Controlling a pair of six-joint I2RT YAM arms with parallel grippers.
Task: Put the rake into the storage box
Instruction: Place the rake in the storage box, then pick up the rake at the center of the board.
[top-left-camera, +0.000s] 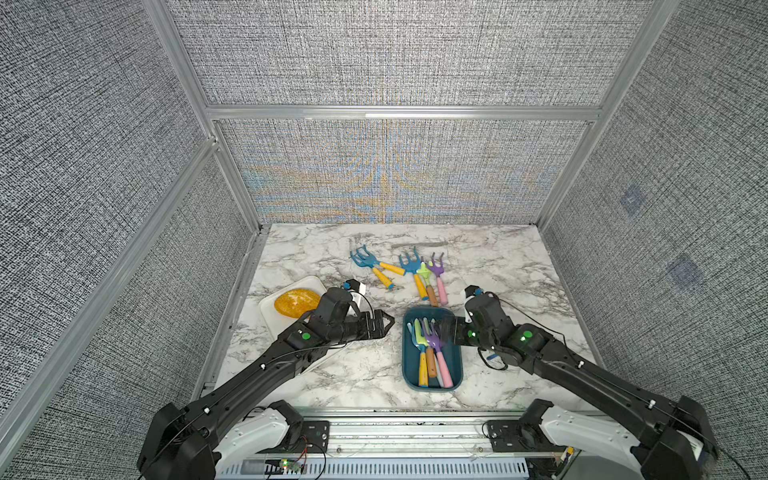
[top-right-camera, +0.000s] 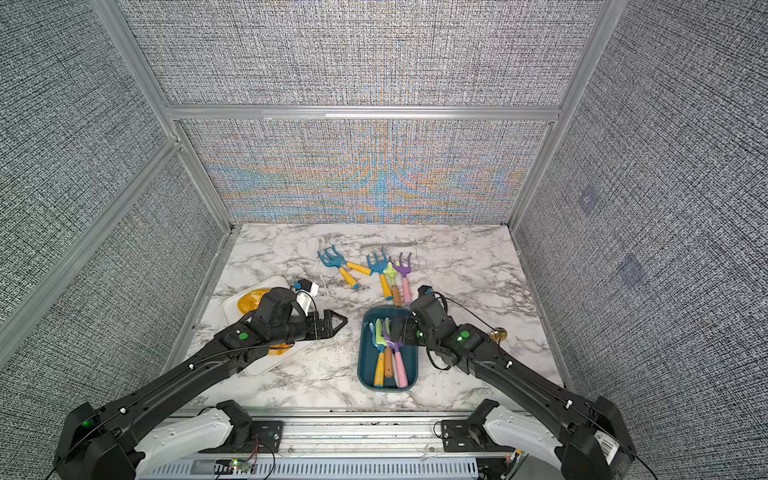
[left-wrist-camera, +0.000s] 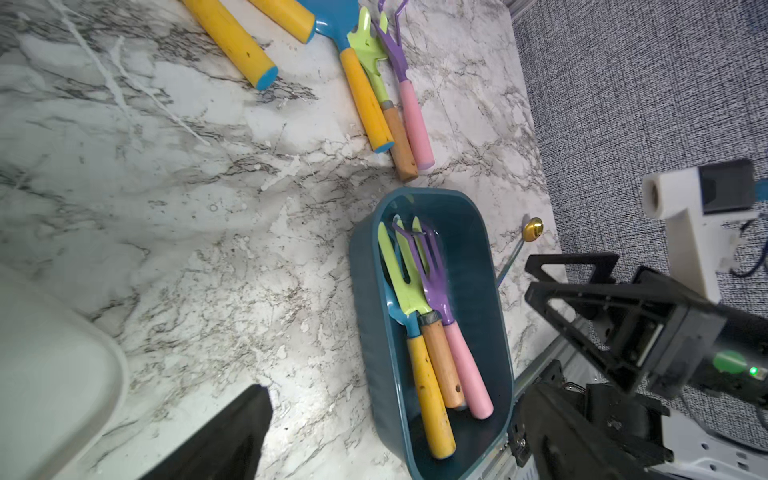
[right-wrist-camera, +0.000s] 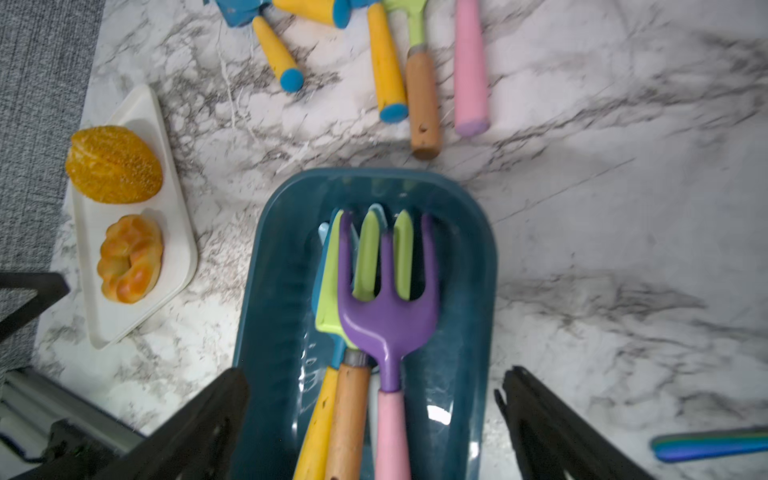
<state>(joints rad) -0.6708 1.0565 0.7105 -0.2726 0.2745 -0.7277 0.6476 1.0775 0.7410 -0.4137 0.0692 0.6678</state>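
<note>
The fingers (right-wrist-camera: 199, 419) of the right gripper (right-wrist-camera: 374, 374) are standing wide apart, gripping nothing and straddling the box (right-wrist-camera: 270, 291). The purple rake (right-wrist-camera: 388, 316) is lying inside, stacked on other tools. Blur is hiding whether a finger is touching the box wall. If one is, pulling away is risking dragging the box or snagging the pink handle. The left gripper (top-left-camera: 382, 324) is hovering open and empty between tray (right-wrist-camera: 178, 249) and box.
</note>
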